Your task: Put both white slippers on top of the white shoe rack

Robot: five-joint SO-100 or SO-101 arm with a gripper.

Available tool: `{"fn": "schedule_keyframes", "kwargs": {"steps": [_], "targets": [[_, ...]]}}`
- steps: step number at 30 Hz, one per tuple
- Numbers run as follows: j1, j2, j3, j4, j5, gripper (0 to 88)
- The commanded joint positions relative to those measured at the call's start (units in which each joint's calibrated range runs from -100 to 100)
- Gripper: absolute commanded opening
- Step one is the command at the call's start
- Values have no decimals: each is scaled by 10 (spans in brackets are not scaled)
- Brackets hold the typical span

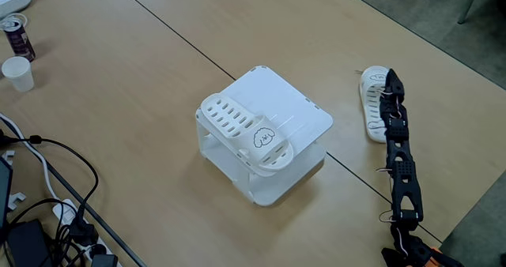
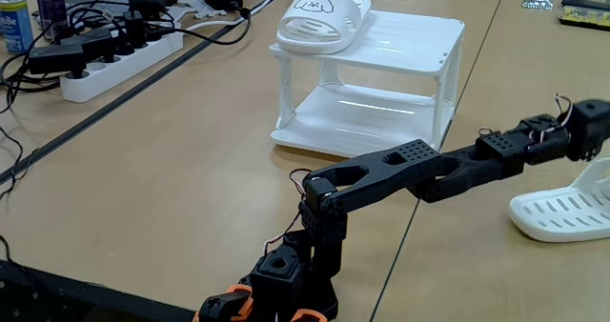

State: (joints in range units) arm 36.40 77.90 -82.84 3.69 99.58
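While arm (image 2: 419, 174) stretches low, tool (image 1: 389, 84) over table slipper (image 1: 371, 105), opening unclear, other slipper (image 1: 245, 133) on rack (image 1: 304, 113)

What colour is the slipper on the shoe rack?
White slipper, with a dark face drawing; clearest in a fixed view.

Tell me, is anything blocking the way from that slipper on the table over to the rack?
Nothing visible does. The table between the second slipper and the shoe rack is bare. The first slipper fills one side of the top; the other side is free.
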Motion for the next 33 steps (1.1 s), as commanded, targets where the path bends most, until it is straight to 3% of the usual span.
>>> {"fn": "schedule_keyframes", "kwargs": {"steps": [1, 5, 10, 14, 30, 33], "targets": [[4, -73, -56, 75, 4, 8], [8, -116, -85, 167, 4, 8], [-8, -174, -89, 407, 4, 8], [-10, -185, -66, 509, 4, 8], [-17, -188, 136, 551, 4, 8], [-16, -213, 166, 606, 4, 8]]}}
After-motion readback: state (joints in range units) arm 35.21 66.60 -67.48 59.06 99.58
